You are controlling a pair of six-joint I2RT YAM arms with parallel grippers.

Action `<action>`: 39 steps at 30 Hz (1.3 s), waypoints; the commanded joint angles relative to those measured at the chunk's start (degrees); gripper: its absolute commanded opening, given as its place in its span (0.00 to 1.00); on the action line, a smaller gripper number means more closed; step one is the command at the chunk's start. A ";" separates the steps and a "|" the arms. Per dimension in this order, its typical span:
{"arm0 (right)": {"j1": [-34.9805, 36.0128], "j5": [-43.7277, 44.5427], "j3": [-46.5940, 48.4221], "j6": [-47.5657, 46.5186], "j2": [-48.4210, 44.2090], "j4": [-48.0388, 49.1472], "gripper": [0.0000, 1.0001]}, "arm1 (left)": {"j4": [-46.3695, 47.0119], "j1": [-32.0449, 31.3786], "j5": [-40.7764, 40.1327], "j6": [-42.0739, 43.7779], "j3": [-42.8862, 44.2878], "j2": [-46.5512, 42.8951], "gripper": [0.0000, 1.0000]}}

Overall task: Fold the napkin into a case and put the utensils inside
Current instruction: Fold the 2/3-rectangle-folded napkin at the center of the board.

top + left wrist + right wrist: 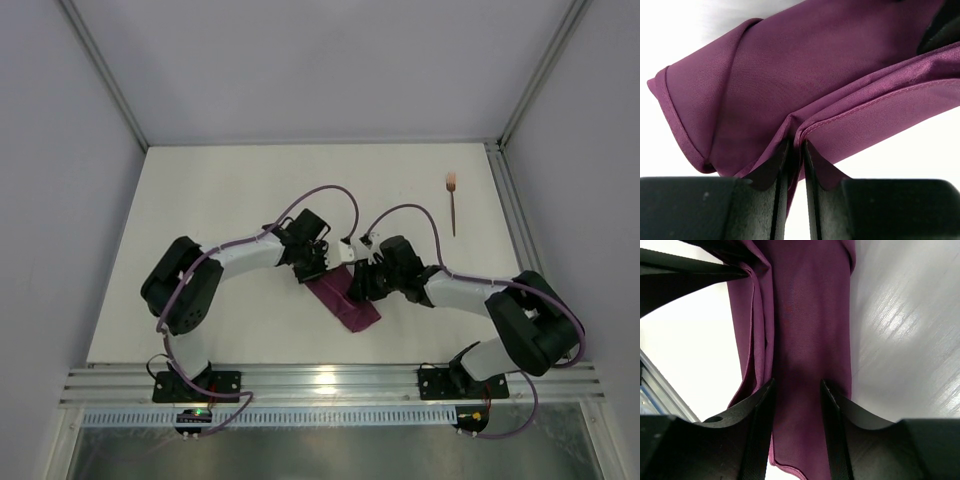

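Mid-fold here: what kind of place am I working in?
Likely an enclosed lab robot cell, not a dining room: a plain white tabletop, grey wall panels framed by metal posts, and a slotted metal rail along the near edge.

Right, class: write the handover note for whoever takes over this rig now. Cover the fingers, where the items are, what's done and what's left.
Left gripper: fingers shut, pinching a hemmed fold of the maroon-purple cloth napkin.
Right gripper: fingers apart, straddling the napkin, apparently not clamping.
Napkin: a narrow layered strip at mid-table between the arms.
Slim copper-coloured fork: lying far right on the white table; no other utensil visible.
Done: most of the folding.
Left: finish the case, let go, fetch the fork and slide it in.
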 commanded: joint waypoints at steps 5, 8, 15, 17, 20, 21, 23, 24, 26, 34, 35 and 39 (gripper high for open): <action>-0.14 2.11 -0.33 1.33 -7.96 -0.04 0.45 | -2.04 0.12 -0.50 -0.92 1.52 1.20 0.19; -0.14 4.22 -0.50 1.60 -11.38 -2.67 0.45 | -1.95 0.21 -0.32 -1.01 1.34 0.93 0.19; -1.89 6.69 -3.14 2.30 -15.18 -4.97 0.27 | -2.12 0.21 -0.14 -0.84 1.17 0.23 0.18; -3.03 5.73 -2.97 1.86 -13.52 -2.61 0.26 | -2.30 0.12 -0.67 -0.75 1.17 -0.12 0.18; -3.83 5.29 -0.60 -0.94 -8.35 0.03 0.29 | -2.30 0.21 -0.93 -0.66 1.17 -0.65 0.18; -4.09 4.93 0.28 -1.39 -6.75 0.48 0.30 | -2.30 0.12 -0.85 -0.57 1.25 -0.82 0.19; -4.97 3.01 2.21 -2.01 -3.41 3.45 0.30 | -2.39 0.12 -1.11 -0.66 1.34 -1.35 0.19; -5.15 1.95 2.39 -1.92 -0.35 4.78 0.31 | -2.47 0.12 -1.11 -0.75 1.26 -1.44 0.19; -5.15 -1.29 3.01 -2.01 2.39 8.20 0.32 | -2.39 0.12 -1.20 -0.75 1.17 -1.88 0.19; -4.97 -5.97 5.38 -1.30 12.15 11.82 0.24 | -2.30 -0.58 -1.90 -1.10 0.99 -3.37 0.17; -5.06 -6.23 5.47 -1.48 12.77 11.82 0.22 | -2.21 -0.84 -1.90 -1.01 0.90 -3.72 0.16; -4.62 -7.28 5.91 -1.74 13.92 12.08 0.11 | -0.72 -2.86 -2.51 -0.66 -0.06 -6.62 0.10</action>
